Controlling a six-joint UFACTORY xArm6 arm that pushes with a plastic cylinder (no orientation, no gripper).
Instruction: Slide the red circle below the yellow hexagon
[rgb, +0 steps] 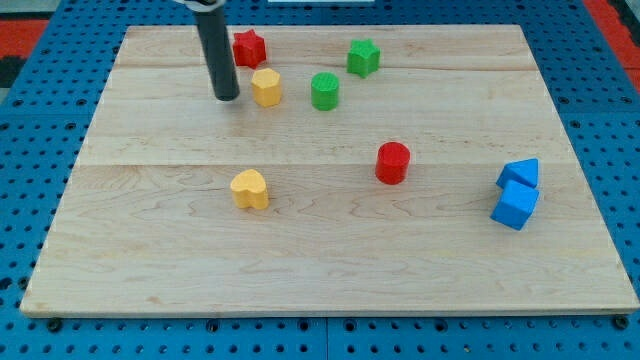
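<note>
Well apart, red circle (393, 162), my tip (227, 97)

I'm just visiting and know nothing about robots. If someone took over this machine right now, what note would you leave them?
My tip rests on the board just left of the yellow hexagon, with the red star close behind.
The red circle sits well toward the view's right and lower, untouched by the tip.
Done: nothing visible yet.
Left: bring the tip round to the red circle's right side and push it leftward until it sits below the yellow hexagon.

No text, label, brand or number seems readable on any surface; nothing legible.
</note>
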